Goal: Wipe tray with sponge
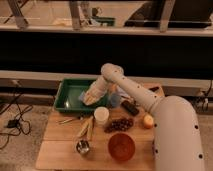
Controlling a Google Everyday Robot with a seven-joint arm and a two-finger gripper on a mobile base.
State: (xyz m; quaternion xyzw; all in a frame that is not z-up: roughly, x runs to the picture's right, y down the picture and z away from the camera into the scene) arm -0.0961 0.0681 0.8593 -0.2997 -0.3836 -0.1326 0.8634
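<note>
The green tray (65, 102) lies at the back left of the wooden table. My arm reaches down from the right into it, and my gripper (90, 98) is low over the tray's right half, its cream-yellow fingers pointing at the floor of the tray. A small pale blue sponge (82, 94) shows at the left side of the fingers, held above the tray bottom, and the gripper looks shut on it. Most of the sponge is hidden by the fingers.
A blue-grey cup (114, 98) stands just right of the tray. In front are a white cup (101, 115), grapes (120, 124), an orange-red bowl (121, 146), a metal cup (83, 147), utensils (86, 128), a black object (131, 107) and a round fruit (148, 120).
</note>
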